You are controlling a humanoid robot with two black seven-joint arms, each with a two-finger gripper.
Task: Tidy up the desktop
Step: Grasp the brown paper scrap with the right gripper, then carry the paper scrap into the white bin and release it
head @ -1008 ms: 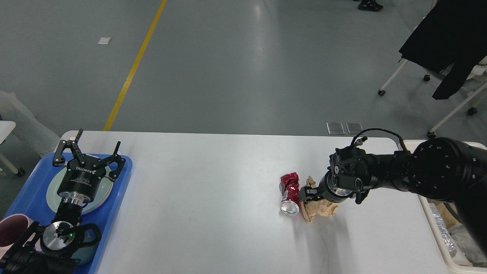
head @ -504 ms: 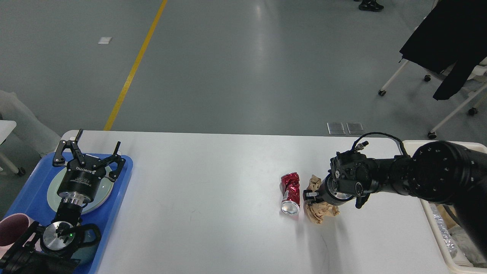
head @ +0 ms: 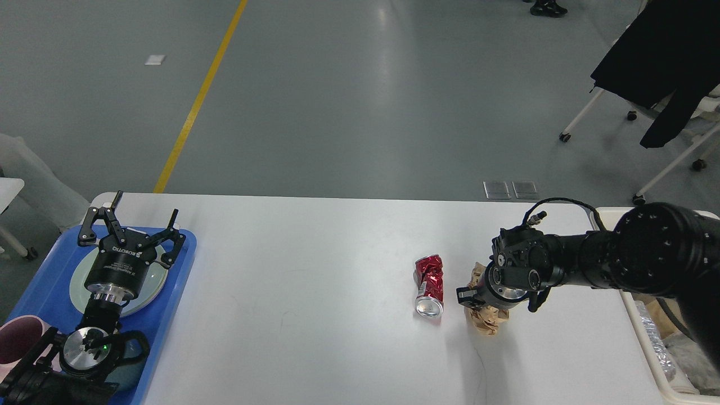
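Head view: the desktop (head: 315, 292) filled the lower half of the frame, white, rounded at its far corners, with grey floor (head: 349, 95) and a yellow line (head: 197, 101) beyond it; a crushed red can (head: 430, 286) lay on its side right of centre, its silver open end toward the near edge; just beside the can, to the right and apart from it, sat a wad of crumpled brown paper (head: 487, 319).

Right arm came in from the right edge, reaching left, low over the desktop; the right gripper (head: 470, 297) sat on top of the brown paper, fingers dark and seen nearly end-on; whether they were closed on the paper or only pressed against it, I could not tell; the paper showed both above and below the gripper body.

Left gripper (head: 135, 222) stood at the far left, pointing away from the camera, fingers spread wide with nothing between them; it hung over a pale round plate (head: 79, 287) in a blue tray (head: 180, 264) lying at the left end of the desktop; a pink cup (head: 14, 340) showed at the tray's near corner, partly cut by the frame; a dark teal cup (head: 132, 371) was partly hidden by the arm.

Off the right end of the desktop, a cream bin (head: 641, 337) held silvery and pale scraps; a black garment (head: 664, 62) hung over a wheeled white frame at upper right.
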